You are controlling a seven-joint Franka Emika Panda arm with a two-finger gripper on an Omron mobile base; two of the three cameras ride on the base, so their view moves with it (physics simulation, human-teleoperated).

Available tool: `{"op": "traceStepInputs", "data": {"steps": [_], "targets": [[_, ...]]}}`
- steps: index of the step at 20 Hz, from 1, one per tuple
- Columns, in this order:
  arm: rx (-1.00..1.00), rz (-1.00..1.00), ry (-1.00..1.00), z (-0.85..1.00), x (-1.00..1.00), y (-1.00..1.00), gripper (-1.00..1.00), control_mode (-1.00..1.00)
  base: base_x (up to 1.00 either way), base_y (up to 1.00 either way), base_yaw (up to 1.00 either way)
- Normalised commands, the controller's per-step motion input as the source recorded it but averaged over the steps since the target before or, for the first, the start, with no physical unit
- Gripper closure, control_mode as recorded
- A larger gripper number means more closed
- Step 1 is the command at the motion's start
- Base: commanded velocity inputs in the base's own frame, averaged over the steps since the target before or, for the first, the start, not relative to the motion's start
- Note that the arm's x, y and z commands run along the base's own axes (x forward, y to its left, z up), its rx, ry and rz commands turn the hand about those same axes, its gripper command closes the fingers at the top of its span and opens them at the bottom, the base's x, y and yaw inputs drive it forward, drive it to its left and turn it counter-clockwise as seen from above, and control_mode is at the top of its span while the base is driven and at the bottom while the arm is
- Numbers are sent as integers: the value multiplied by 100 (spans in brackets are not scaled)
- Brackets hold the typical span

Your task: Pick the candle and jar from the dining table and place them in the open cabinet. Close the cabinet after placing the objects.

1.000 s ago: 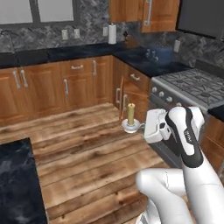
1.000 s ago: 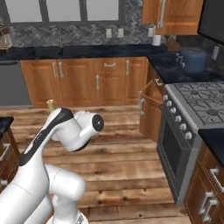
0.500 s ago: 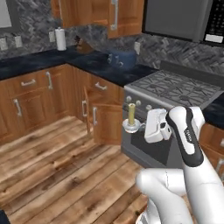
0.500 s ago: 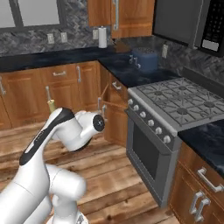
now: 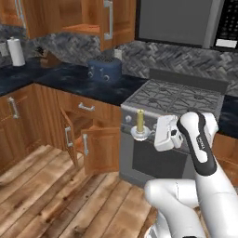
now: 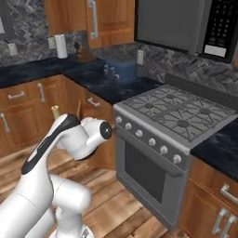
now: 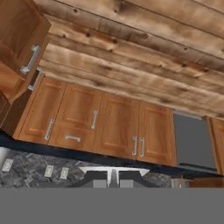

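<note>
My gripper [image 5: 146,135] is shut on the candle [image 5: 139,122], a yellow-gold stick standing upright in its small white-silver holder, held in front of the stove. The candle's top [image 6: 55,111] pokes up behind my arm in the right base view. In the hand view the gripper [image 7: 113,178] is closed, with the holder's pale rim just above the fingertips. The cabinet [image 5: 81,18], warm brown wood, hangs open at the upper left, its door [image 5: 111,23] swung out with a vertical silver handle. The jar and the dining table are out of view.
A stove [image 5: 181,100] with an oven front stands straight ahead, under a microwave [image 5: 186,21]. A blue toaster [image 5: 104,69] and a paper towel roll [image 5: 17,51] sit on the dark counter. A low cabinet door [image 5: 97,148] stands open beside the oven. Wood floor lies to the left.
The whole picture has shifted: the base has turned and driven, bringing the stove and the wall cabinet closer. The candle stays in the shut gripper, held the same way.
</note>
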Motion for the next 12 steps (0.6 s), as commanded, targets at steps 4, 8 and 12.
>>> {"op": "traceStepInputs", "data": {"steps": [4,8,12], "targets": [[0,0,0,0,0,0,100,100,63,76,-45],[0,0,0,0,0,0,100,100,57,81,-43],[0,0,0,0,0,0,100,100,43,90,-40]]}}
